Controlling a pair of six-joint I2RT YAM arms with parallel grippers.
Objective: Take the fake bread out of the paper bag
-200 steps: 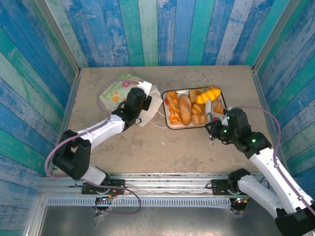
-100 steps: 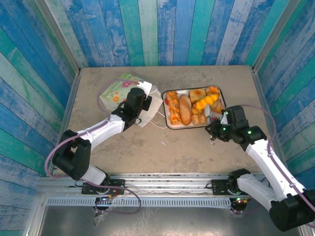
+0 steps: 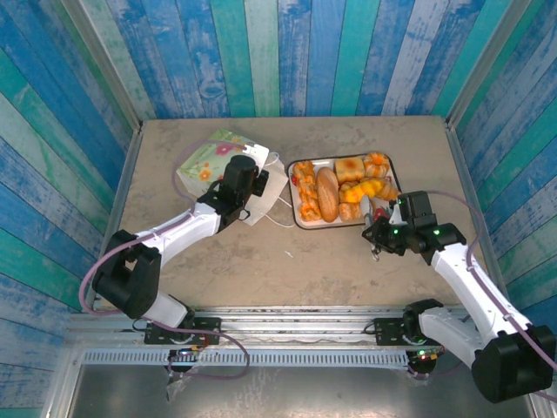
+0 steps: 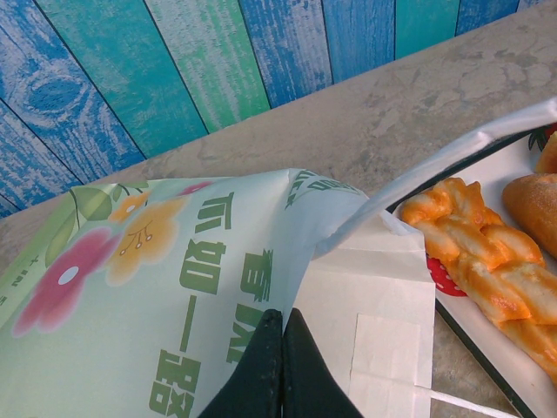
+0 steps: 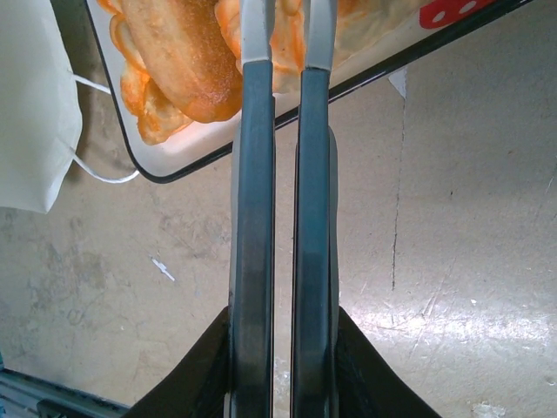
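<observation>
Left end effector: jaws closed, tips set on the paper bag at the fold between its pale green, flower-printed face and a white panel. Cannot tell whether paper is pinched. The bag lies on the worktop under it. Right end effector: fingers closed on a pair of tongs, tips over the tray rim. Fake bread, golden-orange and brown pieces, sits in the tray just beyond those tips.
</observation>
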